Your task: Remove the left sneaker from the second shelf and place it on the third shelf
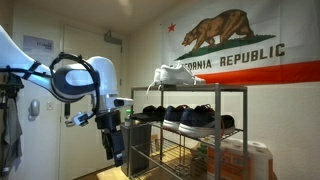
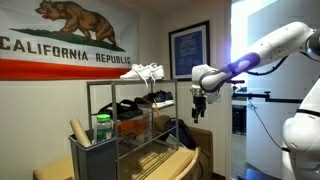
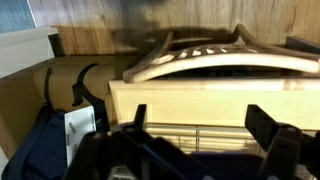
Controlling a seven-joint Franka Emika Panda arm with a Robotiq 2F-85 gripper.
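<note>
Your tool (image 1: 114, 150) hangs fingertips-down just outside the long open front of the rack (image 1: 245, 130). In the wrist view its two fingers (image 3: 137, 120) stand apart with nothing between them. Straight beneath it that view shows only a pale wooden frame (image 3: 210, 65), no shoe. The next move turns on one relation: the left sneaker (image 1: 150, 114) lies sideways from the tool, inward past the rack's front edge and a little above the fingertips, not under them. It is sitting on the second shelf (image 1: 188, 131); in an exterior view the left sneaker (image 2: 160, 98) shows its orange lining. Its long axis seems to run across the depth of the surface, though the pictures are too small to be sure. I judge you must come in from the open front rather than drop from above. The other dark sneakers (image 1: 200, 117) sit close beside it. The third shelf (image 1: 178, 152) lies below, about level with the tool's tips, and appears to have open wire on the tool's side. Above, a white shoe (image 1: 170, 72) rests on the top tier. Farthest back, a flag (image 1: 240, 50) covers the wall.
</note>
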